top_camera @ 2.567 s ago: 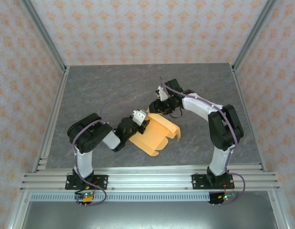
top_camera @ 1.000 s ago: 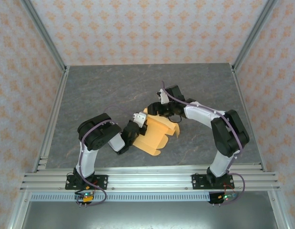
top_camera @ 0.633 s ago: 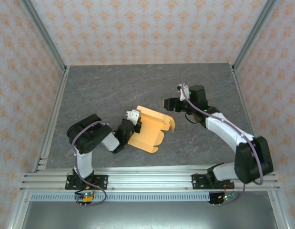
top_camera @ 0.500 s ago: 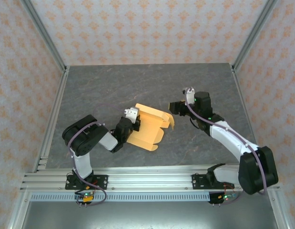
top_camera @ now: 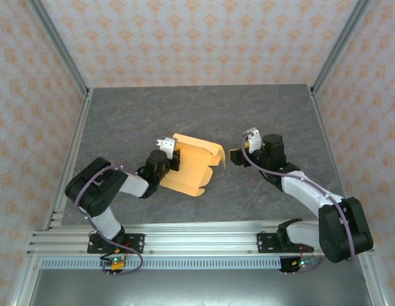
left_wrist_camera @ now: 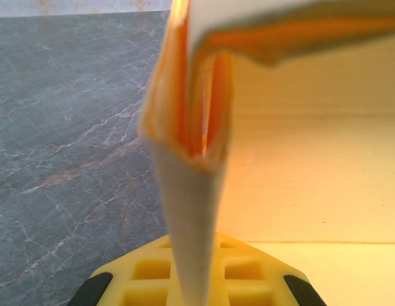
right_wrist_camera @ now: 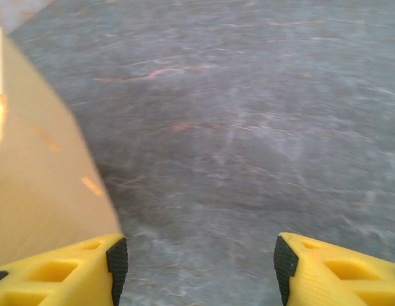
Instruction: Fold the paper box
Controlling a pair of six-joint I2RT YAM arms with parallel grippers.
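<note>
The paper box [top_camera: 192,164] is a light orange-tan die-cut cardboard sheet, partly bent, lying at the middle of the grey table. My left gripper [top_camera: 173,159] is shut on its left edge; in the left wrist view a folded cardboard flap [left_wrist_camera: 192,185] stands pinched between the yellow fingers [left_wrist_camera: 146,274]. My right gripper [top_camera: 234,155] hovers just right of the sheet, open with nothing between its fingers. The right wrist view shows its yellow fingertips [right_wrist_camera: 89,268] wide apart over bare table, with the cardboard's edge [right_wrist_camera: 37,185] at the left.
The grey marble-patterned table [top_camera: 184,111] is enclosed by patterned walls and aluminium frame posts [top_camera: 57,51]. A rail [top_camera: 197,239] runs along the near edge by the arm bases.
The left gripper has dragged the sheet leftward and slightly back. The right gripper, earlier at the sheet's far edge, let go, swung out right, and now hovers raised beside the sheet's right side.
</note>
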